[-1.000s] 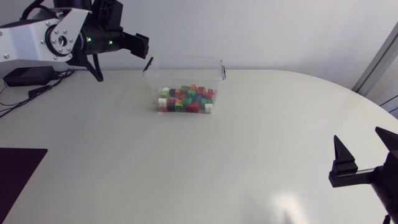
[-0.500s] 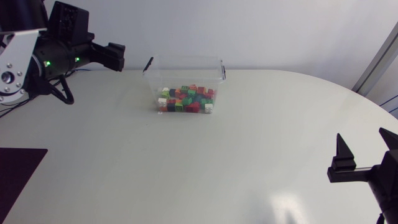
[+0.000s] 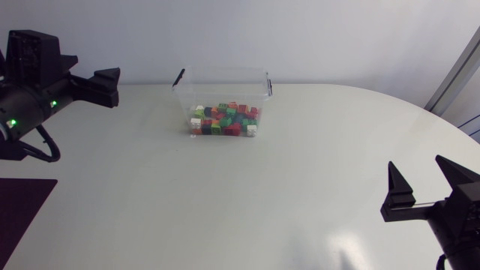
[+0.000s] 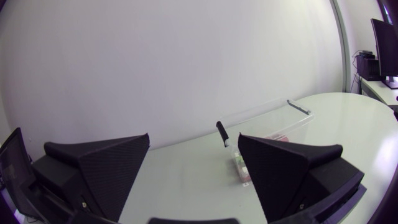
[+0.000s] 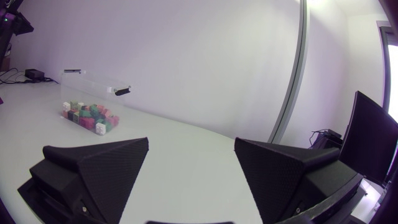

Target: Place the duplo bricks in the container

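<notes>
White table (image 3: 225,202) | left tool (image 4: 194,138) wide, empty; right tool (image 5: 191,141) wide, empty | bricks (image 3: 225,120) in container (image 3: 223,78)

Container (image 3: 223,94) open at the top, bricks (image 3: 225,120) lying low inside, wide table (image 3: 300,172) in front and beside it

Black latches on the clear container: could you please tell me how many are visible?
2. One latch sits at the container end nearer my left hand; the other latch sits at the opposite end. None seems hidden.
</notes>
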### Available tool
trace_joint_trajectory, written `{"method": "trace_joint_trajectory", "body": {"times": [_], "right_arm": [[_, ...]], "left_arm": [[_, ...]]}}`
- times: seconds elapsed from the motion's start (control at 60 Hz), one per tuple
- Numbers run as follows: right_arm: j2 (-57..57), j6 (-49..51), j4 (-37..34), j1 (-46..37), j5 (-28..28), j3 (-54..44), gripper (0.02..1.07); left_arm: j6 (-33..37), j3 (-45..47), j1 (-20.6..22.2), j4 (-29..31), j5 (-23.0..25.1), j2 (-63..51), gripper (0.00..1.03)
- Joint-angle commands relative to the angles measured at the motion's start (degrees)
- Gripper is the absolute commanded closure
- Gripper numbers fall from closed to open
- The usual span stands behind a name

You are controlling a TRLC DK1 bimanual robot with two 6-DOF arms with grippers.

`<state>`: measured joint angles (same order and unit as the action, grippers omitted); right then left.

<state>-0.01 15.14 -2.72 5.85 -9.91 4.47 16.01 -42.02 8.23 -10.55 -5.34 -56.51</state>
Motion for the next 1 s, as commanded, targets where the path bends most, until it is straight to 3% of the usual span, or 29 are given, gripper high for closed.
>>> {"method": "trace_joint_trajectory", "body": {"times": [0.0, 0.333, 0.467, 0.65, 0.983], "right_arm": [[-0.52, -0.81, 1.23, 0.92, -0.46, -1.48, 0.07], [-0.52, -1.86, 0.96, 1.36, -2.22, -2.71, 0.07], [-0.52, -0.99, 0.88, 1.36, -3.18, -2.71, 0.07], [-0.52, 0.33, -1.23, 1.45, -3.45, -2.45, 0.07], [-0.43, -6.41, -1.53, 0.24, -1.60, -2.64, 0.07]], "left_arm": [[-1.95, 3.61, -0.85, -1.41, -0.54, 2.72, 0.04], [-3.71, 11.43, -1.99, -2.02, -0.54, 10.98, 0.06], [-8.36, 16.62, -3.31, -2.73, -0.54, 16.43, 0.06], [-5.73, 21.54, -4.54, -3.52, -0.54, 22.23, 0.07], [-7.80, 29.26, -6.47, -1.26, 0.43, 32.68, 0.10]]}}
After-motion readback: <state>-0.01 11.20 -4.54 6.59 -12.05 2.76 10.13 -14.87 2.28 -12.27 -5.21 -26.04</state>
